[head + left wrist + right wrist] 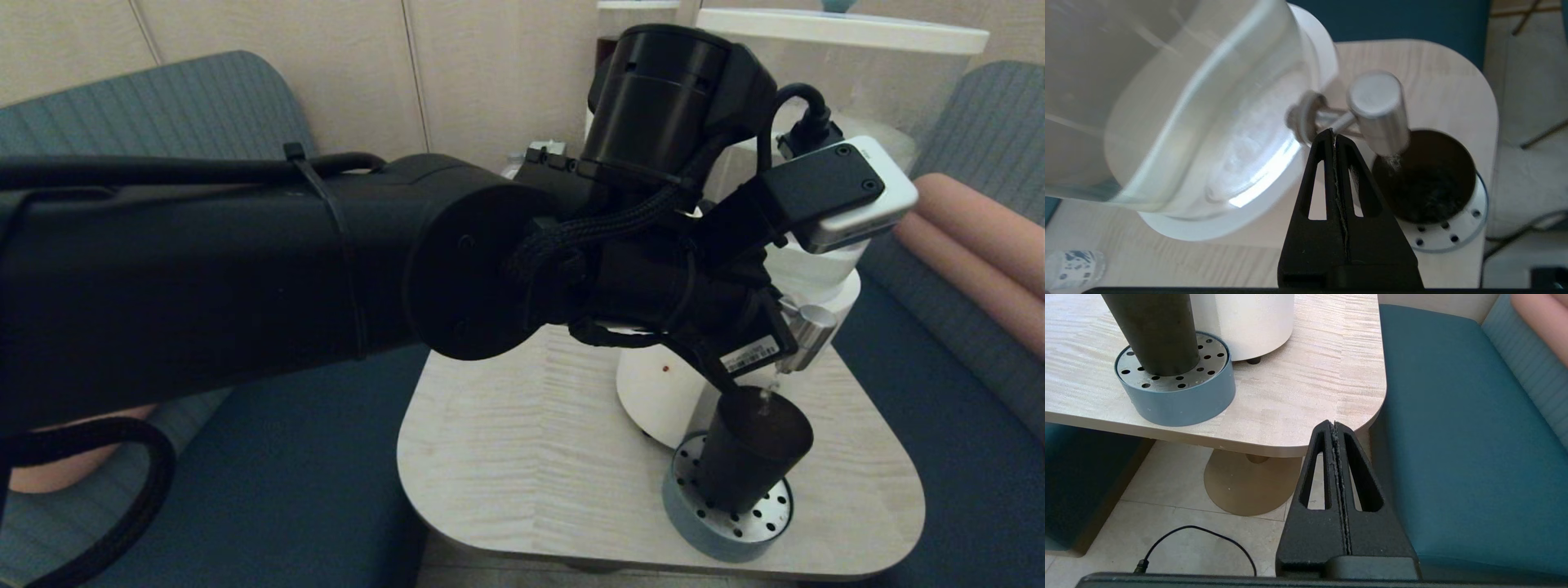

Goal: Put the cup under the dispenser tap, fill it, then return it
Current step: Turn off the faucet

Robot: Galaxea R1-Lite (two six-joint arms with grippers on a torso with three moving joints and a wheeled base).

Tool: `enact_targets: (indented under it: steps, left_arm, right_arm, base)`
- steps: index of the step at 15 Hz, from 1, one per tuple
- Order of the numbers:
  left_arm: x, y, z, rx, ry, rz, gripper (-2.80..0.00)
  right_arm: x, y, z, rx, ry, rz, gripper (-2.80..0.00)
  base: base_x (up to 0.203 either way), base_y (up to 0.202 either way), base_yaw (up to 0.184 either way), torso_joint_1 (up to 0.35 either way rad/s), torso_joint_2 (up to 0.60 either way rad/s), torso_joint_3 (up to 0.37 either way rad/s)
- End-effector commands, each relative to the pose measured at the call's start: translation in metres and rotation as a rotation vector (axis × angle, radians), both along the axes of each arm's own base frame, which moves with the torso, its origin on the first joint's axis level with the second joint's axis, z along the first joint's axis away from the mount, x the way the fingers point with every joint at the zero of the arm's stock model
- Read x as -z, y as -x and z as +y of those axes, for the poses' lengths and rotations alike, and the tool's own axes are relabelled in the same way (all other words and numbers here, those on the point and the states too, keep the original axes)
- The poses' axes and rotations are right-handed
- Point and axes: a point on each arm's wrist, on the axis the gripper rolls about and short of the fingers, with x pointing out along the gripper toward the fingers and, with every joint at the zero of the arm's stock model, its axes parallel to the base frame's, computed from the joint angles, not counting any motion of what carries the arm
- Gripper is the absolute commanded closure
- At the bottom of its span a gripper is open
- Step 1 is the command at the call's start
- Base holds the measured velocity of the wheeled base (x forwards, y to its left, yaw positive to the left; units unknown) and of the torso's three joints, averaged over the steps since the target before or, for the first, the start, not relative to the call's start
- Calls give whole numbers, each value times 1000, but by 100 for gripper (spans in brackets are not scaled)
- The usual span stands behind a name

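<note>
Left gripper [1333, 132] is up at the dispenser tap [1378, 110], jaws pressed together with nothing between them, tip right against the tap's lever hardware at the base of the clear tank [1167, 102]. In the head view the left arm fills the frame from 9 o'clock through centre and hides most of the dispenser [653, 384]; the tap shows just past the wrist at about 4 o'clock from centre. The cup [751, 449] stands upright on the perforated drip tray [694, 523], at 5 o'clock in the head view, directly under the spout. A thin stream of water runs from the spout into the cup, with dark liquid visible inside in the left wrist view. The tray sits on the table [522, 457], touching or just beside the white dispenser base. A small clear bottle [1073, 267] with a white label lies on the table on the far side of the dispenser from the cup. Right gripper [1336, 426] is parked off the table edge, above the floor beside the teal bench seat [1453, 457], jaws together and empty, well apart from the cup.
</note>
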Motion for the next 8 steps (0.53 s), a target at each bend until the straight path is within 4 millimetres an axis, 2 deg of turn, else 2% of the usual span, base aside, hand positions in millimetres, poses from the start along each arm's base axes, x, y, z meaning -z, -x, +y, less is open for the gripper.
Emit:
enact_targets:
  steps: [1,8]
  left_arm:
    - [2,0,-1,2,-6,1,0]
    - [7,-3,-5,1,-2,-5,0]
  right_arm:
    - [0,0,0,0,1,1,0]
    - [0,0,0,0,1,1,0]
  base:
    - [0,0,0,0,0,0]
    - [0,0,0,0,0,0]
